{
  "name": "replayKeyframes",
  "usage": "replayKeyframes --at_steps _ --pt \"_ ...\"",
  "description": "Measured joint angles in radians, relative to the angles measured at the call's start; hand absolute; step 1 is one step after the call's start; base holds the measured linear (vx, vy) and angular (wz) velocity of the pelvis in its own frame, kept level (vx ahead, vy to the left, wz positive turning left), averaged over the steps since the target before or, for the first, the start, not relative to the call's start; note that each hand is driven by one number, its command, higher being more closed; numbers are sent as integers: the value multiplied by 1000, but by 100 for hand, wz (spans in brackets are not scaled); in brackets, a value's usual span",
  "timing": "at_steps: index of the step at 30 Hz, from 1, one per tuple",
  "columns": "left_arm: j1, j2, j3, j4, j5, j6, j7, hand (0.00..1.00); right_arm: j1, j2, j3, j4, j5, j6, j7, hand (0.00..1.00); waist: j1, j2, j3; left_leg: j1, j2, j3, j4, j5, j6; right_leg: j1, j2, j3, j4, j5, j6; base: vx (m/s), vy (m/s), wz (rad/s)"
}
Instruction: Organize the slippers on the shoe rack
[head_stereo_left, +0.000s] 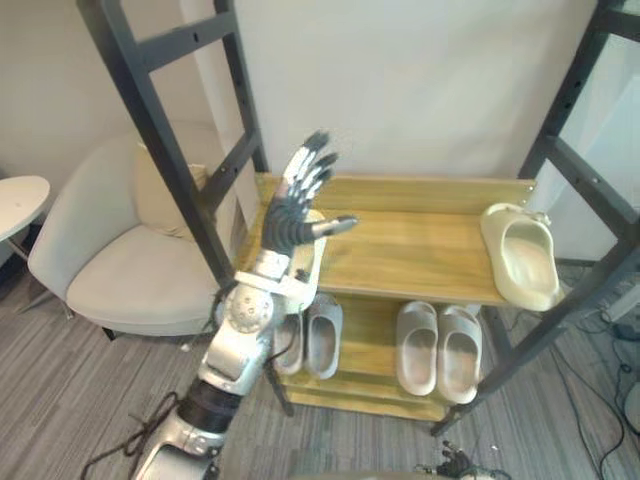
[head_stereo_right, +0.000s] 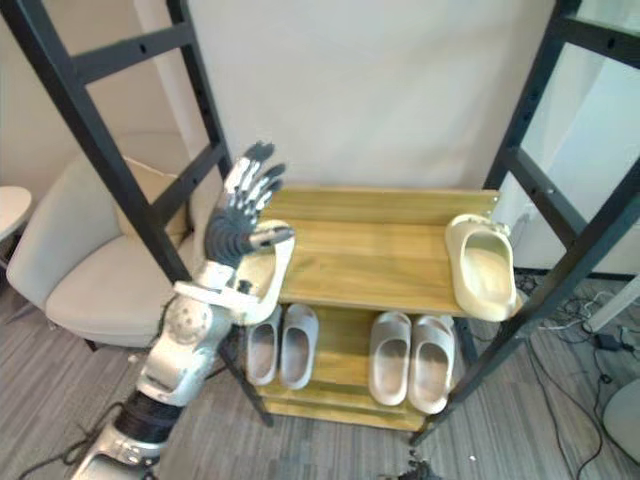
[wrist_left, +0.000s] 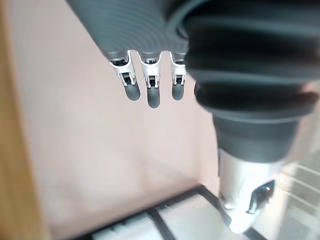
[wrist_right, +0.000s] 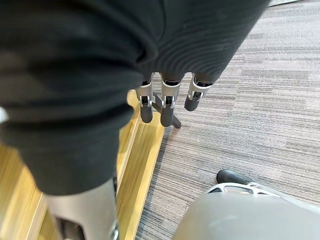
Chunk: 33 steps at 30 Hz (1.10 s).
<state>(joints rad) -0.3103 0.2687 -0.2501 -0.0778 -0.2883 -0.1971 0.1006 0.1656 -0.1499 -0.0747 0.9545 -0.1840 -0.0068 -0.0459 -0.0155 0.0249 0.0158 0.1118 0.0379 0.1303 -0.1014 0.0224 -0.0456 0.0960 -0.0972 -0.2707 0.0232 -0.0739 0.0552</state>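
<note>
My left hand (head_stereo_left: 290, 215) is raised above the left end of the wooden shoe rack's top shelf (head_stereo_left: 420, 245), open, with its fingers (wrist_left: 147, 90) spread and the thumb pointing right. Just below its wrist a cream slipper (head_stereo_right: 272, 272) lies on that shelf end, partly hidden by the hand. Another cream slipper (head_stereo_left: 522, 255) sits at the shelf's right end, overhanging the edge. On the lower shelf stand two greyish pairs. My right hand (wrist_right: 162, 107) hangs low over the carpet beside the rack's bottom edge, fingers relaxed and holding nothing.
Black metal frame posts rise on both sides of the rack, one (head_stereo_left: 170, 150) close to my left arm, another (head_stereo_left: 585, 150) on the right. A pale armchair (head_stereo_left: 120, 260) and a small round white table (head_stereo_left: 15, 205) stand to the left. Cables lie on the floor at right.
</note>
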Motion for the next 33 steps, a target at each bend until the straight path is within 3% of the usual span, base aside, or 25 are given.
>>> replayKeyframes --at_steps 6,15,20,33 --pt "0 74 75 76 28 9 7 0 -8 2 -3 0 9 0 5 0 -4 -21 17 -6 1 -4 0 -2 -3 8 5 -6 -28 7 -2 41 -6 0" --pt "-57 136 128 190 92 18 11 0 -21 5 -40 -10 11 0 5 0 -6 -9 42 -11 0 -7 0 -3 -3 10 8 1 -47 18 -4 16 1 -2" --pt "-71 159 128 229 137 34 5 0 -15 6 -40 -36 30 0 6 0 -22 -7 46 -13 2 -6 0 -3 -3 6 9 4 -48 21 -4 -14 1 -1" --pt "-71 211 128 257 283 37 -21 0 12 27 -45 -38 31 -1 6 0 -34 -5 50 -22 9 0 -1 -3 -5 -2 19 16 -62 33 -8 -12 -1 -2"
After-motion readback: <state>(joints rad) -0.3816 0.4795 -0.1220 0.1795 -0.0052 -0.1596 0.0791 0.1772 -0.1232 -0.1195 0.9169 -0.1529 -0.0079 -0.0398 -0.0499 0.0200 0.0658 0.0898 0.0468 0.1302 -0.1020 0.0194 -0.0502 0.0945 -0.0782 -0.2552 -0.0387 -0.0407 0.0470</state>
